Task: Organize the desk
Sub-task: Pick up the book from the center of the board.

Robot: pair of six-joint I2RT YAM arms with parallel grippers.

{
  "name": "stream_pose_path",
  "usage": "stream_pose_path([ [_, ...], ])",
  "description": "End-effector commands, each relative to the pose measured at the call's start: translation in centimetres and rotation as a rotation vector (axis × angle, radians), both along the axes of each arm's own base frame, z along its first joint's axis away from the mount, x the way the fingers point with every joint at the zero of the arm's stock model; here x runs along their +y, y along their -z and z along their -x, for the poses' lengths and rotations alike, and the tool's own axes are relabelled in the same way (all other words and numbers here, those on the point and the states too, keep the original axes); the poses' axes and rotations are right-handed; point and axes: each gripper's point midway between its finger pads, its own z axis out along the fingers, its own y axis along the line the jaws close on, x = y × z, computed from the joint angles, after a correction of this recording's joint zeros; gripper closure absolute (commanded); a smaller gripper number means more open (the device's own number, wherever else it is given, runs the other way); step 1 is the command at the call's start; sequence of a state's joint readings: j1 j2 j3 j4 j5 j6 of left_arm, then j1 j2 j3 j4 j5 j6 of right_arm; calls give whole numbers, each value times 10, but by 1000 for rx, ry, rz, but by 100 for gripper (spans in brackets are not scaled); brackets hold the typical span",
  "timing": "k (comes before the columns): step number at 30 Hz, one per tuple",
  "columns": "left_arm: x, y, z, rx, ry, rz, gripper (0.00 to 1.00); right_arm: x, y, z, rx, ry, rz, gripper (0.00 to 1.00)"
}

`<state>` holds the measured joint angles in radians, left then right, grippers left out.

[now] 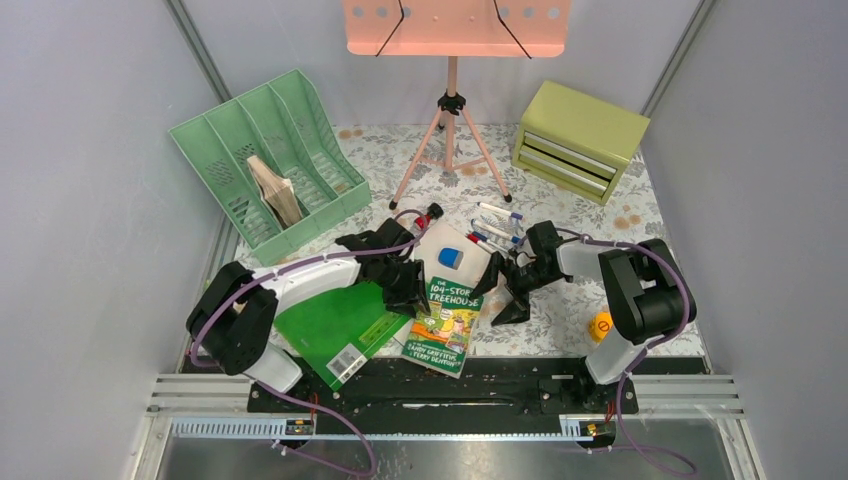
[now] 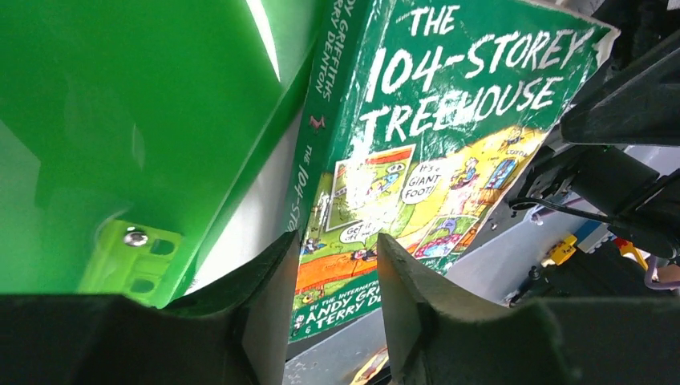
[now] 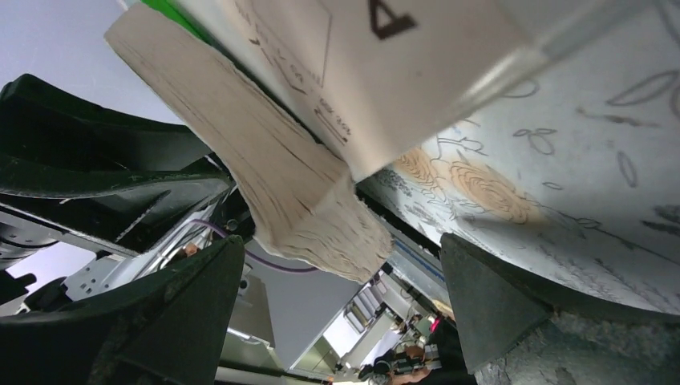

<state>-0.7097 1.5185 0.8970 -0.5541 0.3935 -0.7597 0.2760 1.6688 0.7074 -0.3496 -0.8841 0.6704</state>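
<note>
From above, we see the left arm stretched low from its base at the near left, forearm running rightward over a green folder [image 1: 330, 325]. The left gripper [image 1: 410, 295] comes down at the left edge of a book [image 1: 443, 325]. The book lies on the desk [image 1: 555, 325] near its front edge, just beside a white box [image 1: 455, 258]. The right arm folds back on itself, elbow out to the right and wrist pointing left. The right gripper [image 1: 498, 292] hangs low over the desk just right of the book, jaws wide apart. Markers [image 1: 497, 225] lie behind it.

In the left wrist view, the left gripper [image 2: 335, 241] has its fingers [image 2: 269, 297] partway in, on either side of the book's [image 2: 449, 120] lower corner. One finger meets the spine and the other overlaps the cover. We cannot tell whether they clamp it. The green folder [image 2: 144, 104] fills the left of this view; no desk surface shows here.

In the right wrist view, the right gripper [image 3: 341, 241] stands fully spread and holds nothing. The book's [image 3: 273, 160] page block reaches into the gap between the fingers and touches neither. The floral desk [image 3: 577, 184] runs along the right, close against the right-hand finger.
</note>
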Motion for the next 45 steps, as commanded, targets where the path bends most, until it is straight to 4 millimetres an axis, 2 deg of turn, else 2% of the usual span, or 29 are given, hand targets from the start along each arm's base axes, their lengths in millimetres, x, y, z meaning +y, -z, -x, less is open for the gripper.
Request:
stream_pose_path([
  [1, -23, -15, -9, -37, 26, 44, 61, 9, 0, -2, 1, -5, -47, 1],
  [5, -29, -15, -8, -23, 41, 51, 65, 11, 1, -7, -24, 4, -62, 0],
  [10, -33, -14, -7, -12, 50, 58, 67, 18, -8, -13, -67, 20, -135, 7],
  [14, -36, -11, -5, 3, 47, 76, 68, 21, -19, -17, -114, 19, -165, 13],
  [17, -40, -11, -3, 9, 59, 85, 75, 23, -32, -20, -160, 16, -194, 16],
  [23, -42, -11, -3, 8, 68, 88, 76, 28, -53, -28, -239, 18, -267, 27],
  [27, -41, -8, -2, 17, 70, 82, 76, 29, -63, -29, -270, 16, -289, 30],
  [31, -44, -11, -4, 3, 72, 100, 76, 31, -68, -31, -286, 11, -310, 33],
  [38, -47, -8, -4, 13, 76, 113, 76, 40, -63, -32, -271, -1, -334, 34],
  [42, -47, -8, -4, 9, 78, 117, 75, 47, -58, -31, -260, -24, -323, 48],
  [44, -47, -8, -4, 7, 78, 116, 75, 47, -57, -31, -263, -22, -314, 64],
  [45, -47, -9, -4, 5, 77, 118, 75, 47, -57, -32, -267, -19, -308, 69],
])
